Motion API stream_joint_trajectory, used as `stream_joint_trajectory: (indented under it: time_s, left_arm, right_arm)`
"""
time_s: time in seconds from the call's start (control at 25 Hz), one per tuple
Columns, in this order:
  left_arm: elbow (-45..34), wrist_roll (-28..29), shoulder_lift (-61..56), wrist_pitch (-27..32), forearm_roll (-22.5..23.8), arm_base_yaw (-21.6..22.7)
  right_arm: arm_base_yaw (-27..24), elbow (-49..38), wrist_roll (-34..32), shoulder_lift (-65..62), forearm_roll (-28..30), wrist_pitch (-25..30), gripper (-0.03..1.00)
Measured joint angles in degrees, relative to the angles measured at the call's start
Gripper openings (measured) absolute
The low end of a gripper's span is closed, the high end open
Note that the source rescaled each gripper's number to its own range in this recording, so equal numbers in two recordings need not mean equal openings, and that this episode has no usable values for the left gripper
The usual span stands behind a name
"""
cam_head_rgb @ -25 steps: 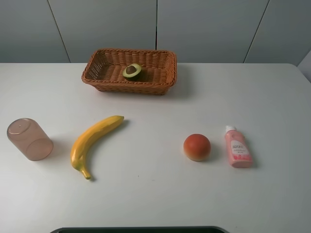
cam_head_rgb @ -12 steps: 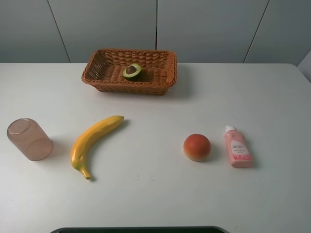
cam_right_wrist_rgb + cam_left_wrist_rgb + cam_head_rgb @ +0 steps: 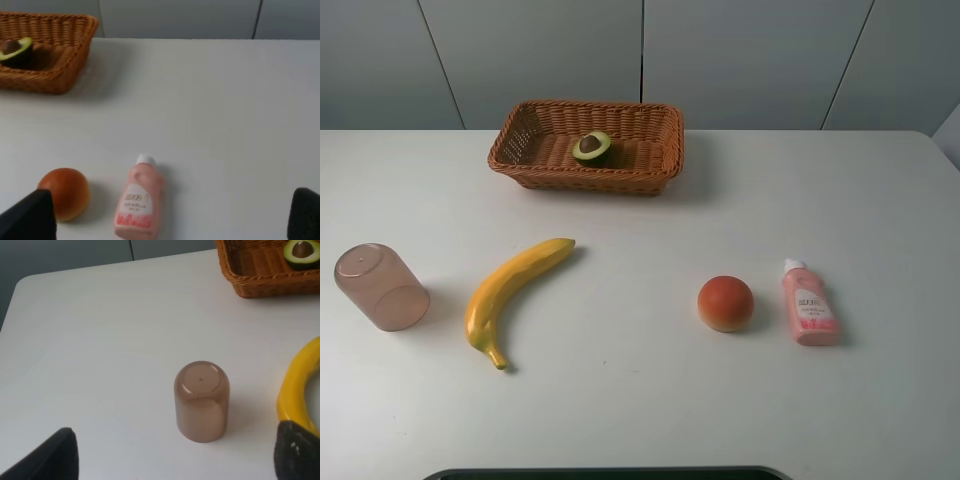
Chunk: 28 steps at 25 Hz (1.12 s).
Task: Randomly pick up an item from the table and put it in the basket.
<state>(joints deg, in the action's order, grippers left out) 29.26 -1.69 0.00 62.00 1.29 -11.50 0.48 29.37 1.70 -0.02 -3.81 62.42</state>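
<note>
The halved avocado (image 3: 592, 148) lies cut side up inside the brown wicker basket (image 3: 530, 125) at the back of the white table (image 3: 640, 400). It also shows in the left wrist view (image 3: 301, 252) and the right wrist view (image 3: 15, 50), in the basket (image 3: 260, 285) (image 3: 55, 75). Neither gripper shows in the high view. My left gripper (image 3: 175, 460) is open and empty, its dark fingertips (image 3: 55, 455) wide apart near the front of the table. My right gripper (image 3: 165, 222) is open and empty, with its fingertips (image 3: 27, 215) wide apart.
An upside-down translucent brown cup (image 3: 380, 287) is front left, and a yellow banana (image 3: 510, 295) beside it. A round orange-red fruit (image 3: 725, 302) and a pink bottle (image 3: 808, 305) lie front right. A dark edge (image 3: 600, 472) runs along the table's front.
</note>
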Motion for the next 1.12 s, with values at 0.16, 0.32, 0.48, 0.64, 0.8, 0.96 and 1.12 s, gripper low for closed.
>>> stream_joint_trajectory:
  time_s: [0.16, 0.32, 0.48, 0.64, 0.8, 0.96, 1.12]
  left_arm:
    - [0.0, 0.0, 0.0, 0.0, 0.0, 0.0]
    - [0.0, 0.0, 0.0, 0.0, 0.0, 0.0]
    - [0.0, 0.0, 0.0, 0.0, 0.0, 0.0]
    - [0.0, 0.0, 0.0, 0.0, 0.0, 0.0]
    - [0.0, 0.0, 0.0, 0.0, 0.0, 0.0]
    - [0.0, 0.0, 0.0, 0.0, 0.0, 0.0]
    - [0.0, 0.0, 0.0, 0.0, 0.0, 0.0]
  right_arm:
    - [-1.18, 0.0, 0.0, 0.0, 0.0, 0.0, 1.0]
    - [-1.18, 0.0, 0.11, 0.0, 0.0, 0.0, 1.0]
    - [-1.18, 0.0, 0.23, 0.0, 0.0, 0.0, 1.0]
    - [-1.18, 0.0, 0.23, 0.0, 0.0, 0.0, 1.0]
    - [-1.18, 0.0, -0.39, 0.0, 0.0, 0.0, 1.0]
    - [-1.18, 0.0, -0.83, 0.0, 0.0, 0.0, 1.0]
    - [-1.18, 0.0, -0.98, 0.0, 0.0, 0.0, 1.0]
